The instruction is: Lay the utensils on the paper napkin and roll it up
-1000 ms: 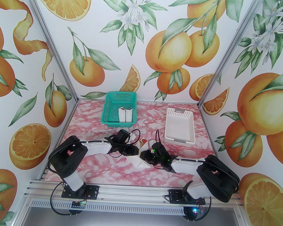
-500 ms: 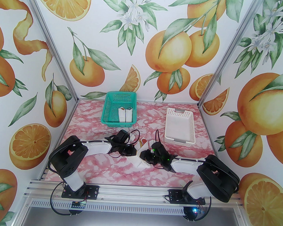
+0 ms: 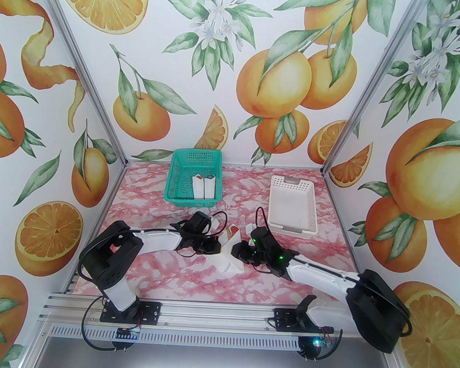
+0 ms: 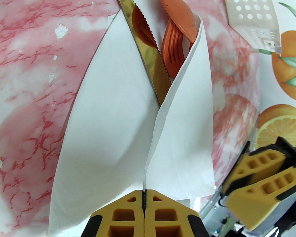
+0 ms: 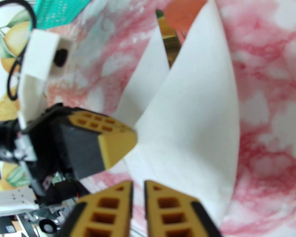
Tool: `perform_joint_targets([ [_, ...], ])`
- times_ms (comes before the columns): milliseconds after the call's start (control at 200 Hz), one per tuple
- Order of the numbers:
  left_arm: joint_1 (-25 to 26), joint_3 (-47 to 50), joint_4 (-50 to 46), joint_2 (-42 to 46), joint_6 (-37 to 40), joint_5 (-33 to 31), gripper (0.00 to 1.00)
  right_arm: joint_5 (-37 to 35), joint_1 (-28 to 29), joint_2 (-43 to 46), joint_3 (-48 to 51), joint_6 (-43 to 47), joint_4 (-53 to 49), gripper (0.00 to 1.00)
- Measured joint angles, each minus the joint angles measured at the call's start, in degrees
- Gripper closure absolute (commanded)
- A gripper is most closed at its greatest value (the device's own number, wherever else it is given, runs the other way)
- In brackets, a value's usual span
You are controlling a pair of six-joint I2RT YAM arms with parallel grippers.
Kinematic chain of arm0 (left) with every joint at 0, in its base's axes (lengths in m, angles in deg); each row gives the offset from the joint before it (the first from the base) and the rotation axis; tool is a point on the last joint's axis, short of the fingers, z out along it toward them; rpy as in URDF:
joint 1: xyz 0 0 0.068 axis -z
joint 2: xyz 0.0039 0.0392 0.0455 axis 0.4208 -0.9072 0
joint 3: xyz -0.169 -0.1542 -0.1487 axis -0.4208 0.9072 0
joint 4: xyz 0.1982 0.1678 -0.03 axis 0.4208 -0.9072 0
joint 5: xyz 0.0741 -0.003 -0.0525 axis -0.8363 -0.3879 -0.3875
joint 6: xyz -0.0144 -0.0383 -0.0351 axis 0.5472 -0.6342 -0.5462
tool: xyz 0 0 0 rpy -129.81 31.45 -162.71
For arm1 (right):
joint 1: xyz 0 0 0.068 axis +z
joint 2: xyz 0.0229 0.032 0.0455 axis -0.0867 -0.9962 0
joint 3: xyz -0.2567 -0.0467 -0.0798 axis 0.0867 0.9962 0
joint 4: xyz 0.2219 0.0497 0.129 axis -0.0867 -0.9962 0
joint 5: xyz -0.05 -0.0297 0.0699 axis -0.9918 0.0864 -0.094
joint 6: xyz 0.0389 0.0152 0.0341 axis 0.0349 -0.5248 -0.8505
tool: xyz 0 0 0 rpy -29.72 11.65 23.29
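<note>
The white paper napkin (image 4: 111,129) lies on the pink marble table, folded over the utensils. The olive-gold knife (image 4: 150,57), orange fork (image 4: 172,55) and orange spoon (image 4: 182,18) stick out of its far end. My left gripper (image 4: 143,194) is shut on the napkin's near fold, holding that edge down. In the top view the napkin (image 3: 228,266) sits between the left gripper (image 3: 216,251) and right gripper (image 3: 235,252). My right gripper (image 5: 138,185) hovers at the napkin's (image 5: 196,115) near corner, fingers almost together with nothing visible between them.
A teal basket (image 3: 173,177) at the back left holds two white wrapped bundles (image 3: 204,188). A white perforated basket (image 3: 274,204) stands at the back right, just behind the right wrist. Both arms crowd the table's middle.
The left gripper has closed on the napkin's fold. The right arm has stretched out, its elbow swinging down to the right.
</note>
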Motion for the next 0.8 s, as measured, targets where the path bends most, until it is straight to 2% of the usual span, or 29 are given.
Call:
perform_joint_targets([
  [75, 0.0, 0.0, 0.0, 0.0, 0.0, 0.0, 0.97, 0.6, -0.1, 2.1, 0.6, 0.6, -1.0, 1.0],
  [365, 0.0, 0.0, -0.2, 0.0, 0.3, -0.9, 0.97, 2.5, -0.1, 7.3, 7.2, -0.2, -3.1, 1.0],
  [800, 0.0, 0.0, -1.2, 0.0, 1.5, -1.5, 0.98, 3.4, 0.3, 6.6, 10.4, -1.4, -1.9, 1.0],
])
